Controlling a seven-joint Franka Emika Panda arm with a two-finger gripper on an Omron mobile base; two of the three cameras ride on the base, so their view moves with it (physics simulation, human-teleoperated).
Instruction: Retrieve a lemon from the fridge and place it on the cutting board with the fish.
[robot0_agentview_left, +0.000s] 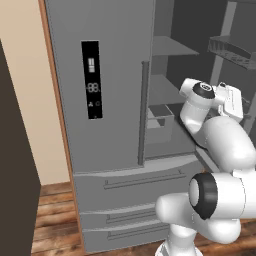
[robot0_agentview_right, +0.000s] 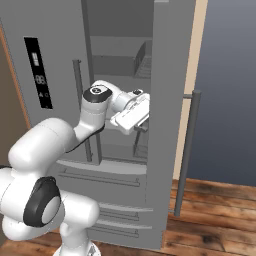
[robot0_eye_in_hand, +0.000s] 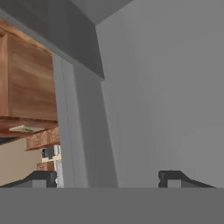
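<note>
The grey fridge (robot0_agentview_left: 100, 75) stands with its left door shut and its right door (robot0_agentview_right: 170, 75) swung open. My arm reaches into the open right half at mid height. My gripper (robot0_agentview_right: 141, 124) is inside the compartment, close to the door's inner side. In the hand view the gripper (robot0_eye_in_hand: 108, 179) is open, its two dark fingertips (robot0_eye_in_hand: 173, 178) far apart with nothing between them, facing a bare grey inner wall (robot0_eye_in_hand: 166, 87). The lemon is hidden. A pale flat patch (robot0_eye_in_hand: 25, 128) lies on a wooden counter seen through the door gap, too small to tell what it is.
Grey shelves (robot0_agentview_left: 170, 47) and a grey bin (robot0_agentview_left: 160, 122) sit inside the fridge. Wire racks (robot0_agentview_left: 232, 50) hang on the open door. A dark brown cabinet (robot0_agentview_left: 15, 175) stands at the left. Wooden floor (robot0_agentview_right: 215, 215) and a blue-grey wall (robot0_agentview_right: 230, 100) lie to the right.
</note>
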